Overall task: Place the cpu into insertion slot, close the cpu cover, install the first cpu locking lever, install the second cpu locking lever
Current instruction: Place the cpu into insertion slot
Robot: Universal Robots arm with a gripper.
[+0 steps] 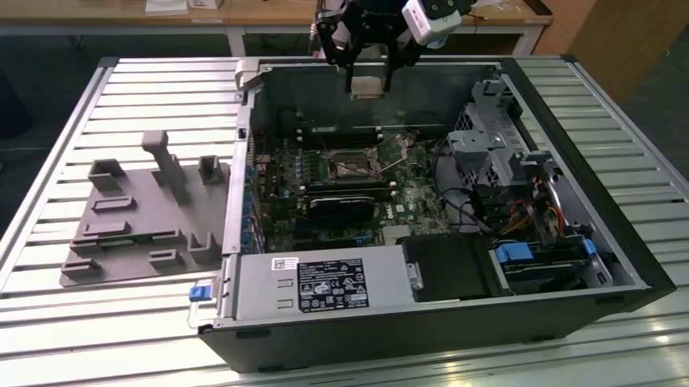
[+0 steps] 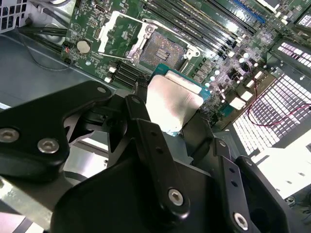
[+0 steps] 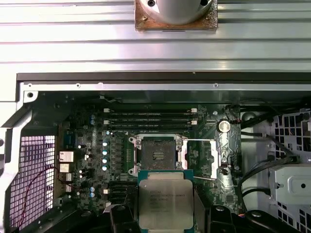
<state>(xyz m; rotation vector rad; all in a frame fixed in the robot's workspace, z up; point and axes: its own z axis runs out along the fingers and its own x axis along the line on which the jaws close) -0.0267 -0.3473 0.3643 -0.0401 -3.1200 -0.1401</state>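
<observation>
Contact is made by the gripper (image 1: 366,79) on two opposite edges of the cpu (image 1: 367,86), which is clamped flat between the fingers with its pale metal face turned toward the wrist cameras. The chip is held in the air over the far side of the open computer case (image 1: 431,334), well above the green board (image 3: 97,145) and apart from the insertion slot (image 3: 158,154).

The slot is seen bare, its dark centre uncovered, and the cpu cover (image 2: 104,39) is swung open beside it.

Trouble is judged most likely from a tilted or offset descent. If the chip were lowered askew, the socket's contacts could be bent or a corner could be caught on the silvery rim. Because only thin edges are gripped, a knock against the raised cover could let the chip slip.

Inside the case, the board, a black card (image 1: 344,205), a drive cage (image 1: 490,137) and a power supply (image 1: 323,286) are housed.
</observation>
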